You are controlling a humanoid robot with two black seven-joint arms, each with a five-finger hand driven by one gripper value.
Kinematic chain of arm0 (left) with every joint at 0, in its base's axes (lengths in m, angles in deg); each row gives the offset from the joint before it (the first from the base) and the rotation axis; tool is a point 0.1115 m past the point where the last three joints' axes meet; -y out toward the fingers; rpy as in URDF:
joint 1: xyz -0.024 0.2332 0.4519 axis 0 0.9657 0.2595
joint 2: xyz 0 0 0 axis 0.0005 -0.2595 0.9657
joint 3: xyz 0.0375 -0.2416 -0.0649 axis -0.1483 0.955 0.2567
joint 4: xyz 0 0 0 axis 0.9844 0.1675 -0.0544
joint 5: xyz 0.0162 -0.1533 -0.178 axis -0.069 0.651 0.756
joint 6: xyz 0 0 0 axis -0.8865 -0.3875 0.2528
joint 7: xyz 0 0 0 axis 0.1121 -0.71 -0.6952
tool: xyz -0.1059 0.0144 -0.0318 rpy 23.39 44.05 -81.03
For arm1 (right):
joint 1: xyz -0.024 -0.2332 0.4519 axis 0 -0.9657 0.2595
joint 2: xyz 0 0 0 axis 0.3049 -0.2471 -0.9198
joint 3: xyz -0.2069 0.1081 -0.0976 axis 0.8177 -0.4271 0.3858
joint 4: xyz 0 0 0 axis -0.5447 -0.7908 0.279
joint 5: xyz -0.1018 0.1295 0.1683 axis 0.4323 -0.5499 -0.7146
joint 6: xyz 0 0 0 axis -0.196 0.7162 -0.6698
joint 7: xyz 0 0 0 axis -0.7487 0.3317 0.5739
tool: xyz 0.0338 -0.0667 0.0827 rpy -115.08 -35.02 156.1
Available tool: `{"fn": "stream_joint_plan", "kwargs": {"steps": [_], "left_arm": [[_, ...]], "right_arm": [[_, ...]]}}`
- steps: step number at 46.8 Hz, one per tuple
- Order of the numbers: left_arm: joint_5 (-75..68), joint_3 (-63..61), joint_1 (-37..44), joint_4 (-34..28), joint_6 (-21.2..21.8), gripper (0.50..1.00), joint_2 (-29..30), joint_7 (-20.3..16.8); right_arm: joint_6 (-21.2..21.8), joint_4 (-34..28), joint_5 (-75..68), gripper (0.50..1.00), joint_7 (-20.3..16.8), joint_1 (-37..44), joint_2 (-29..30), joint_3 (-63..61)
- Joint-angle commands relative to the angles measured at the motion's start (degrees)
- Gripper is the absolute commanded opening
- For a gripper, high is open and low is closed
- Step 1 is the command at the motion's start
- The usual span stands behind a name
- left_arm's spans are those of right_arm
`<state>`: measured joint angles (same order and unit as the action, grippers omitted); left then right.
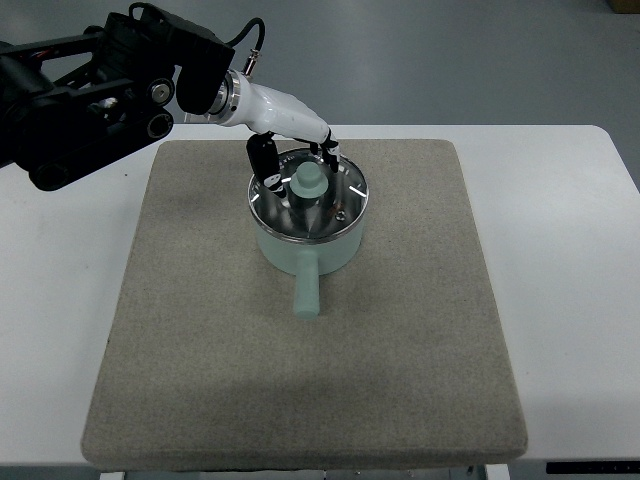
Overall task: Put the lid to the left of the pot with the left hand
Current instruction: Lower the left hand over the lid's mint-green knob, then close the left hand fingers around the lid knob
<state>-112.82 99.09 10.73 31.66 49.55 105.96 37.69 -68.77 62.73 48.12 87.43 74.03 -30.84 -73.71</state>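
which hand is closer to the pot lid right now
Left. The left hand is right over the lid, fingers around its knob. The right hand is not in view.

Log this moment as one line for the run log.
left hand: over lid, fingers by knob, grasp unclear | lid: on pot | pot: on mat | right hand: out of view

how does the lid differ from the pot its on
The lid is shiny, clear glass with a metal rim; the pot is matte pale green. The lid lies flat on top with a round knob; the pot stands under it, with a straight handle pointing toward the camera. Knob and pot share the green colour.
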Motion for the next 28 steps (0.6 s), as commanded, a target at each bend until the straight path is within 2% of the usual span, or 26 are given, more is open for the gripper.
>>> {"fn": "stream_joint_plan", "kwargs": {"steps": [1,12,17,21,24,28], "left_arm": [[0.04,0.02,-0.03,0.12,0.0,0.786,0.03,-0.01],[0.04,0.11,-0.03,0.91,0.0,0.784,0.29,-0.01],[0.04,0.11,-0.03,1.18,0.0,0.741,0.38,-0.01],[0.04,0.11,-0.03,1.53,0.0,0.737,0.47,-0.01],[-0.05,0.02,-0.12,1.71,0.0,0.705,0.47,-0.01],[-0.14,0.02,-0.12,1.79,0.0,0.705,0.47,-0.01]], "right_arm": [[0.01,0.0,0.01,0.924,-0.01,-0.02,0.0,0.02],[0.01,0.0,0.01,0.924,-0.01,-0.02,0.0,0.02],[0.01,0.0,0.01,0.924,-0.01,-0.02,0.0,0.02],[0.01,0.0,0.01,0.924,-0.01,-0.02,0.0,-0.07],[0.01,0.0,0.01,0.924,-0.01,-0.02,0.0,0.02],[0.01,0.0,0.01,0.924,0.07,-0.02,0.0,0.02]]}}
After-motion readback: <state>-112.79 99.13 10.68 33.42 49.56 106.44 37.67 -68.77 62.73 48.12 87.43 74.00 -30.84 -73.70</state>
